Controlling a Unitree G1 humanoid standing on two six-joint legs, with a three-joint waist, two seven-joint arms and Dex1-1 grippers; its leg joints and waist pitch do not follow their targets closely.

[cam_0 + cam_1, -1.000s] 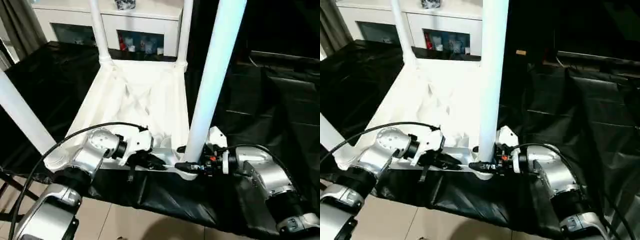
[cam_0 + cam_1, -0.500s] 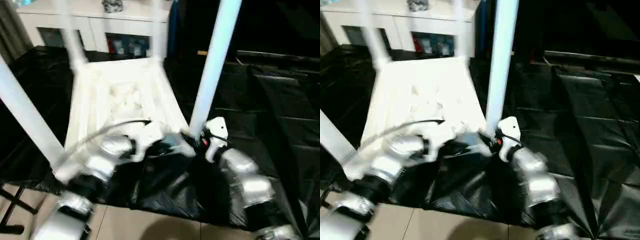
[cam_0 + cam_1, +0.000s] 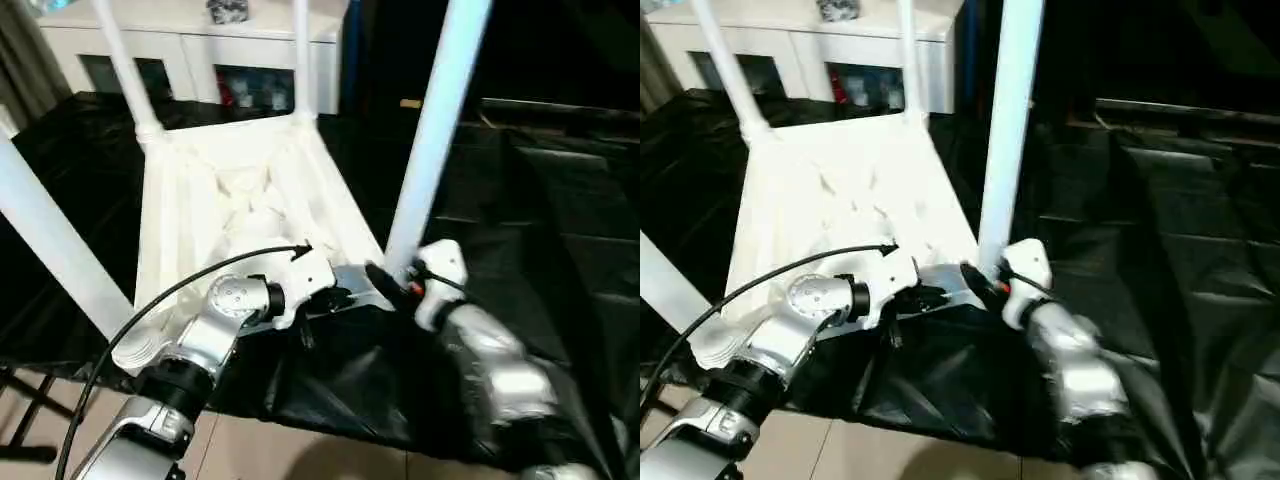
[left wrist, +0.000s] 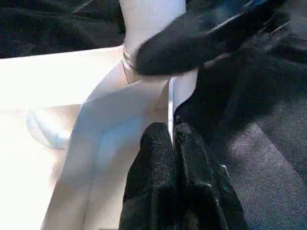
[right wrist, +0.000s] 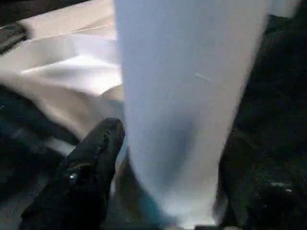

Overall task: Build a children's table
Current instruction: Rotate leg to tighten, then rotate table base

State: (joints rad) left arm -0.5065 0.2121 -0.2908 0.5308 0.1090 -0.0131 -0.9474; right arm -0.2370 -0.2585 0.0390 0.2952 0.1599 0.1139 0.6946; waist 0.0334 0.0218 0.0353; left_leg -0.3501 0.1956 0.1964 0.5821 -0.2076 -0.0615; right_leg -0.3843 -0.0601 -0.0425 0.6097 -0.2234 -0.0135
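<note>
Tabletop (image 3: pixel 250 190) swung round since second ago. Right hand (image 3: pixel 392 283) astride fourth leg (image 3: pixel 432 140), grip unclear; left hand (image 4: pixel 173 143) pinched rim.

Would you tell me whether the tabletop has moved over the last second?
Yes: the tabletop has swung; its far right leg now stands left of the cabinet's right edge.

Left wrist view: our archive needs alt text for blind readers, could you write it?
The left end effector, its black fingers shut, pinches the white tabletop's raised rim near a corner. Just beyond, a black finger of the right end effector rests against a white leg standing in that corner socket, over black cloth.
</note>
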